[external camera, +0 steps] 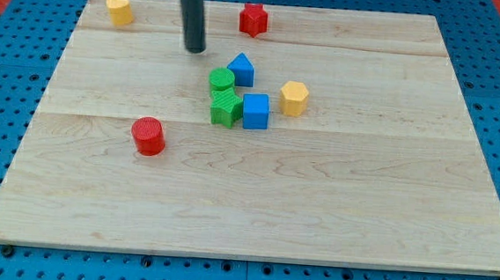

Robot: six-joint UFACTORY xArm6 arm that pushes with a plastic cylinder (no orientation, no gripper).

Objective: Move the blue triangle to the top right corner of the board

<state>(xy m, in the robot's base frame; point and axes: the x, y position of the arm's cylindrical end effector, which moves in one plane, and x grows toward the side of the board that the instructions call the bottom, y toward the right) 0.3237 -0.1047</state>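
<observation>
My tip (194, 50) is seen as a bare rod end, holding nothing, set on the board (316, 206) in the upper centre of the frame, up-left of the blue triangle (242, 70) and apart from it. The triangle is pressed against a green cylinder (222, 79), with a green block (226, 108), a blue cube (255, 111) and a yellow hexagon (294, 98) clustered just below.

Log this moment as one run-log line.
my tip: up-left of blue triangle, apart | blue triangle: mid-board, touching green cylinder | top right corner: not reached
</observation>
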